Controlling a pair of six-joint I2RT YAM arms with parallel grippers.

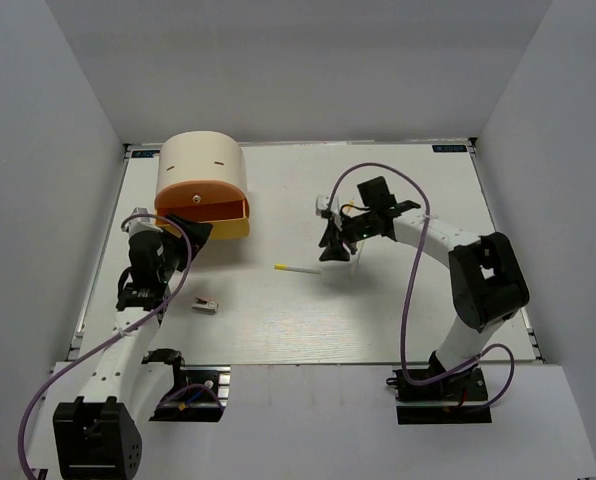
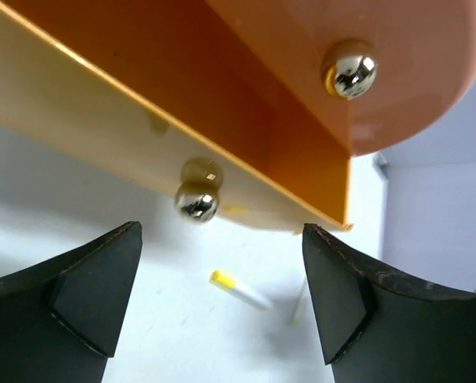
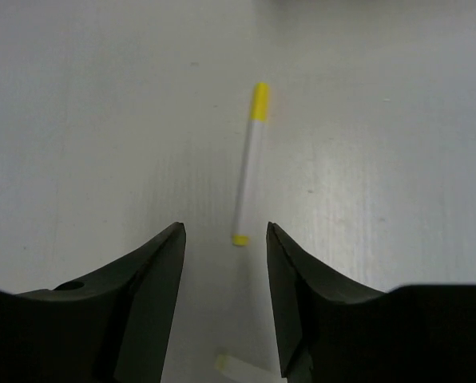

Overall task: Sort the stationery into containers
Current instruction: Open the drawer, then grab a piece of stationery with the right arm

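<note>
**Gloss above, matt below**

The orange drawer (image 2: 418, 48) gleams like glossy plastic, and its knob (image 2: 350, 70) is mirror-polished metal. The left gripper's fingers (image 2: 86, 295) look matt black. The pen (image 3: 248, 171) is smooth plastic on a faintly grained, satin white table (image 3: 398, 144).

A black claw (image 3: 224, 230) fills the bottom edge, its two fingers standing apart. On the white surface (image 3: 86, 120) lies a thin white pen (image 3: 248, 167) with yellow ends, pointing away; its near end sits between the fingertips. A pale scrap (image 3: 236, 367), unidentifiable, shows lower in the gap.

Pen (image 1: 296, 269) right of box (image 1: 202, 170)
</note>
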